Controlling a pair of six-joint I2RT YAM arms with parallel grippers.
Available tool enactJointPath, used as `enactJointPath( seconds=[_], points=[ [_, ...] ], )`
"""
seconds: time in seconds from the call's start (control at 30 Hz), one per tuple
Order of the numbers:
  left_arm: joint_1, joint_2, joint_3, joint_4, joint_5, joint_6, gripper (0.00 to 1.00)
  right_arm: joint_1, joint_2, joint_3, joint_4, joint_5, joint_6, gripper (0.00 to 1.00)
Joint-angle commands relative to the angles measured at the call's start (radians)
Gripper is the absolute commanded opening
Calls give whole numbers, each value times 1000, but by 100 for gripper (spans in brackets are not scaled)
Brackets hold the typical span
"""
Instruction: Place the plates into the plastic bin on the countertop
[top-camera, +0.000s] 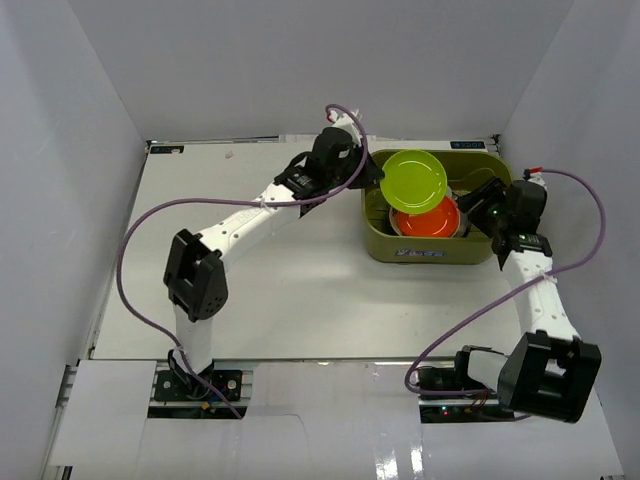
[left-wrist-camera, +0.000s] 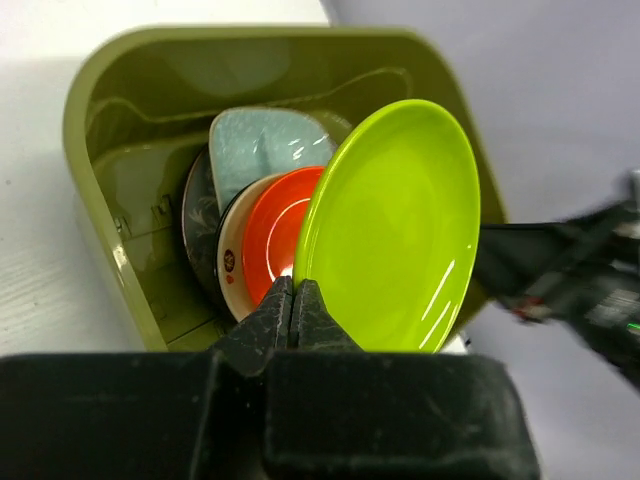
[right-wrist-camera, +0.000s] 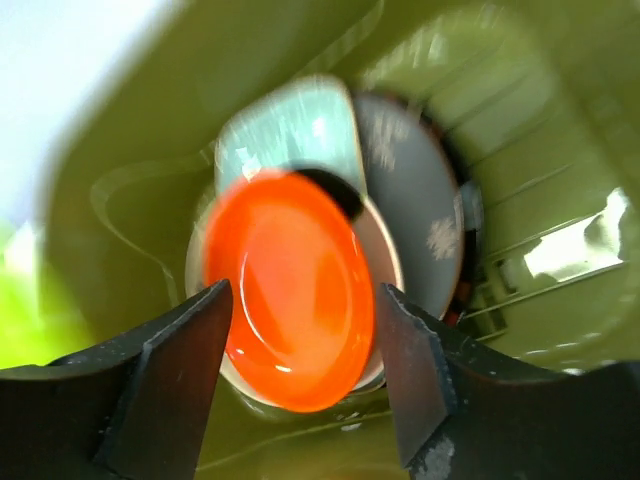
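The left end effector (left-wrist-camera: 293, 300) is pinched shut on the left edge of the lime green plate (left-wrist-camera: 395, 230), which it holds over the far left part of the olive-green bin (top-camera: 378, 245); the bin sits at the far right of the white tabletop (top-camera: 300, 300). Inside the bin, an orange-red plate (right-wrist-camera: 290, 300) lies on a cream plate (left-wrist-camera: 232, 262) with a dark rim, and a mint plate (left-wrist-camera: 265, 145) and a grey patterned plate (right-wrist-camera: 415, 200) lie partly under them. The right end effector (right-wrist-camera: 300, 310) hangs over the bin's right side, its fingers spread wide with nothing gripped between them.
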Motion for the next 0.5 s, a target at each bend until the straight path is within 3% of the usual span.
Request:
enactJointPath(
  seconds=[0.0,0.07,0.13,0.17,0.23,0.4,0.43,0.47],
  points=[
    [-24,47,117,-29,-18,7,0,-76,-180,3,16,-42,44,65],
    [-34,128,174,-62,-5,7,0,-89,-242,10,-3,-51,27,64],
    [-50,180,252,-91,15,7,0,-92,-270,38,-52,-47,10,53],
    [-54,231,277,-101,20,7,0,-92,-305,49,-65,-48,1,32],
    [-60,280,352,-136,20,7,0,-92,-341,50,-83,-73,3,8],
    [-60,406,475,-174,28,-4,0,-93,-415,56,-105,-227,-2,8],
    [-60,412,487,-174,31,-7,7,-92,-422,61,-118,-232,-8,8],
    [-60,417,509,-176,34,-5,17,-92,-434,64,-129,-237,-17,17]
  ],
)
